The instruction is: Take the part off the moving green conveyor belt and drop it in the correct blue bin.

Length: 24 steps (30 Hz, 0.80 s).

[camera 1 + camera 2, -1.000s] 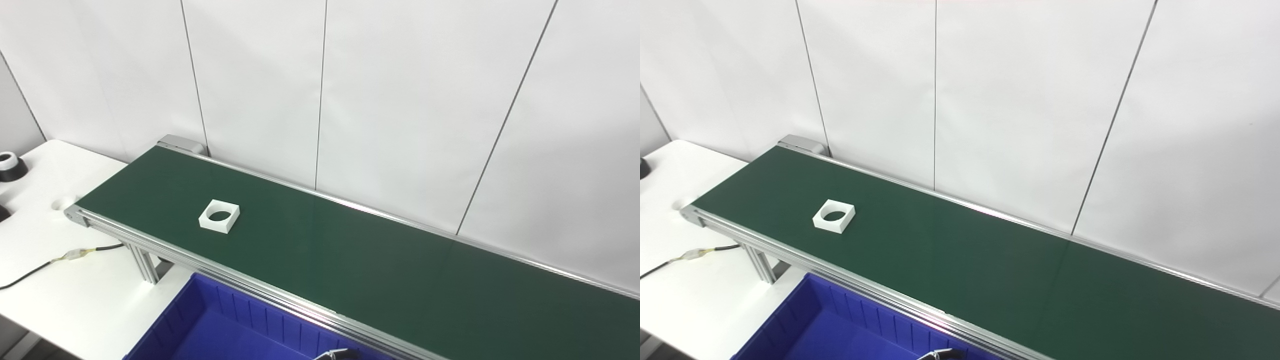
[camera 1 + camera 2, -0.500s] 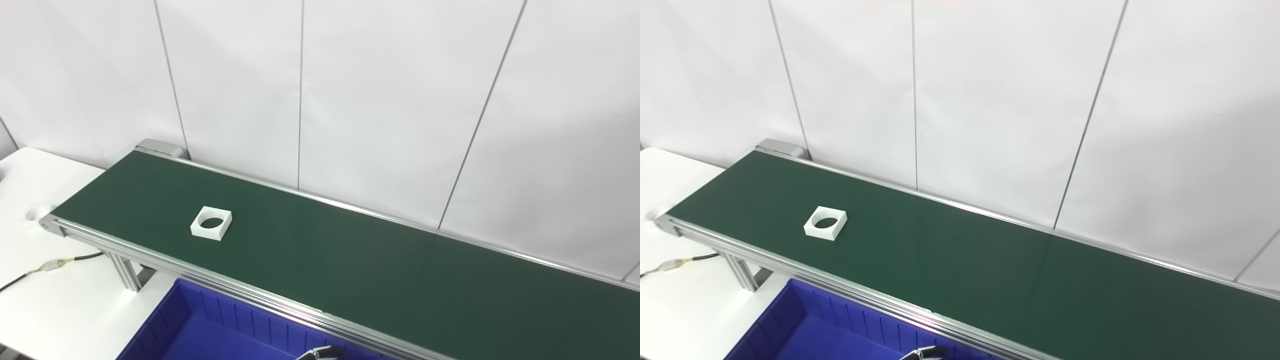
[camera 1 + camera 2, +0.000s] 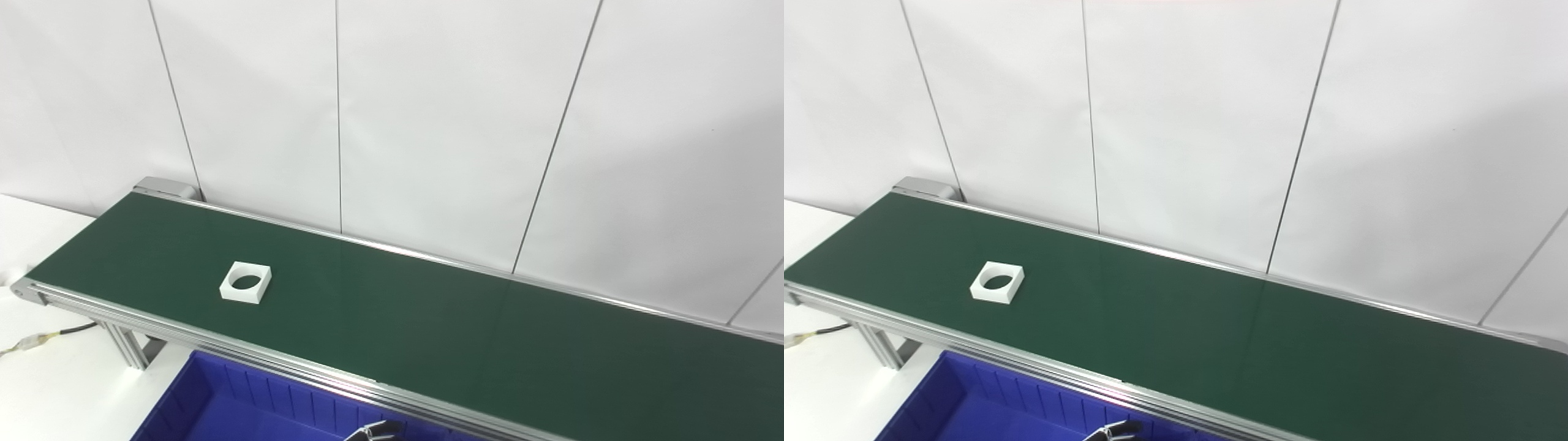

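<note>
Left eye view shows the part (image 3: pixel 245 282), a white square block with a round hole, lying flat on the green belt (image 3: pixel 429 331) toward its left end, nearer the front rail than the wall. My head has swung right over the last second: the black object at the table's left edge is gone from frame and more of the belt's right side (image 3: pixel 1534 343) now shows. Against the belt's left end the part sits farther right than it did, so I judge it has travelled a little and I have time to reach.

Only a sliver of one hand (image 3: pixel 375 432) pokes up at the bottom edge, over the blue bin (image 3: pixel 233 407); it holds nothing visible, but I cannot tell which hand it is or how its fingers are set. The cable (image 3: pixel 37 339) on the table shows more clearly in the left eye.
</note>
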Available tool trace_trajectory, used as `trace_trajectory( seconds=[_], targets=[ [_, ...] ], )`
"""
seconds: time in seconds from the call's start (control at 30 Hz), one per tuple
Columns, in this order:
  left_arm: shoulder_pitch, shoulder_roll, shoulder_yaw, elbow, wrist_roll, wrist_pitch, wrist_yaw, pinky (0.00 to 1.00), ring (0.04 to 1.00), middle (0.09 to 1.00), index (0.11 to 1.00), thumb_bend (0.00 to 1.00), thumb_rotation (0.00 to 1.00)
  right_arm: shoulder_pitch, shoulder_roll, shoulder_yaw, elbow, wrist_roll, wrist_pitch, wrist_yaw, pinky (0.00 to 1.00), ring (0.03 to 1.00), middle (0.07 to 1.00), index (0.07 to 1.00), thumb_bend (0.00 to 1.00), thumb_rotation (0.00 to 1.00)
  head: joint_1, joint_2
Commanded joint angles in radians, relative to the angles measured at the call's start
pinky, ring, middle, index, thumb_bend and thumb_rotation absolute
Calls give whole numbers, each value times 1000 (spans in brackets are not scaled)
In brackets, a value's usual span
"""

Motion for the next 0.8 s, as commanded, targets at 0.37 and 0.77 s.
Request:
trace_trajectory(
  seconds=[0.37,0.77],
  targets=[
    [-24,10,7,-16,-9,6,-8,610,648,692,725,663,0,-26,9,1,-15,16,-42,0,611,714,772,790,698,43,31,-10],
    [-44,96,29,-310,-135,-24,-87,564,596,638,670,742,0,-37,1,-19,-1,33,-43,20,618,721,775,791,688,0,76,-18]
  ],
)
